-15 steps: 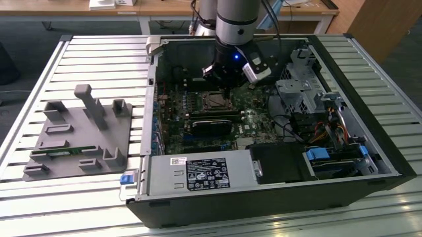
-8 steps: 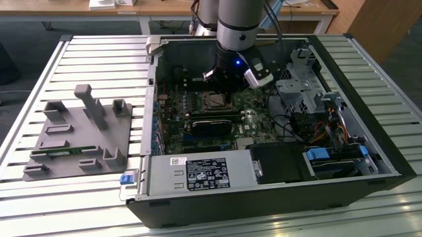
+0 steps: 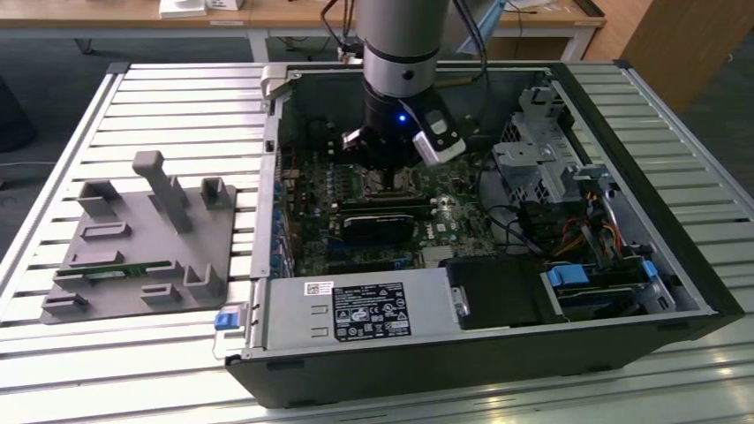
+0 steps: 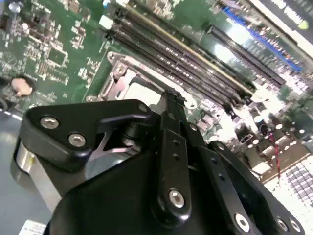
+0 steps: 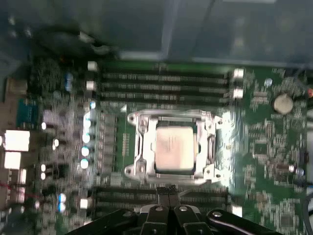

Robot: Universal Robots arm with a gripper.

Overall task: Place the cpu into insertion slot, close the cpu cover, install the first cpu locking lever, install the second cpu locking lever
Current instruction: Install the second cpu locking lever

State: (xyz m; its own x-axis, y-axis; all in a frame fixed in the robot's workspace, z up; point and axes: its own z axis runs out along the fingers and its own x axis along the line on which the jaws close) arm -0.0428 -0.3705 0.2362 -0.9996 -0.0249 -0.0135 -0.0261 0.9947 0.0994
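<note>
Arm (image 3: pixel 395 53) reaches down into the open PC case (image 3: pixel 659 265) in the exterior view, which lies on a slatted worktop (image 3: pixel 177 97). Gripper (image 3: pixel 395 159) hangs just above the insertion slot (image 3: pixel 389 184) on the green motherboard (image 3: pixel 353 199), at the far side of the case. A grey fixture block (image 3: pixel 141 238) sits on the worktop at the exterior view's left, well apart.

Second wrist view: jaws look closed together into one narrow black tip, gripper (image 4: pixel 172 100), nothing held as far as I can see. Tip sits right over the silver edge of the cpu cover (image 4: pixel 117 78), beside the memory slots (image 4: pixel 195 58); can't tell if it touches.

First wrist view: cpu (image 5: pixel 174 149) lies flat in the insertion slot (image 5: pixel 210 147), pale metal top showing through the window of the cpu cover (image 5: pixel 168 116). Cover appears down around the chip, though blur makes that a soft call. Gripper (image 5: pixel 167 197) is at the frame's edge.

Status guess: chip placed, cover likely closed. Lever state unreadable, so both locking levers count as open items.
</note>
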